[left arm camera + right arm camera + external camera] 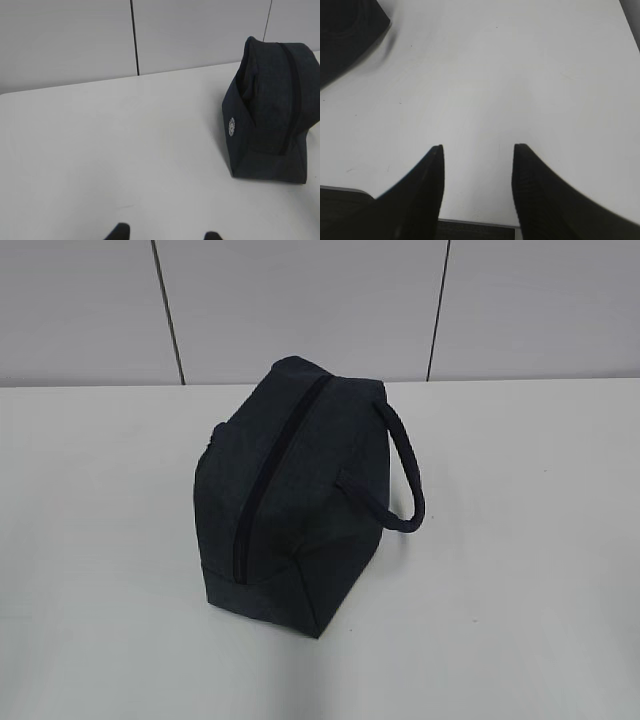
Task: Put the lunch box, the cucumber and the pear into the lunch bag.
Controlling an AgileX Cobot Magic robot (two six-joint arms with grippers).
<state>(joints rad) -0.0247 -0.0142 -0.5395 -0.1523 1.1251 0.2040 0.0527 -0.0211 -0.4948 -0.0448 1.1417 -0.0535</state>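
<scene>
Right gripper (477,147): I am seeing both dark fingers spread apart with bare white table (520,75) between them, so it is released and carrying nothing.

Left gripper (164,232): I am seeing only two dark tips poking up at 6 o'clock of the left wrist view, set apart with nothing between them; I am reading it as released and empty.

Lunch bag (295,490): it is sitting at the middle of the table in the exterior view, the zipper (270,475) running along its top from about 1 o'clock down to 7 o'clock, and it is looking zipped shut. The handle (405,470) is looping out at 3 o'clock. From the left wrist view the bag is lying off at 3 o'clock, well apart from the tips, a small round badge (231,126) showing on its end. In the right wrist view a dark corner at 10 o'clock is probably the bag.

Lunch box, cucumber, pear: I am not finding any of them in any view, so I cannot tell where they are.

Step in hand: I am judging nothing to be underway yet, with both arms standing off.

Next move: I am expecting to have to open the zipper first, one gripper steadying the fabric, the other finding the pull, which I cannot make out.
</scene>
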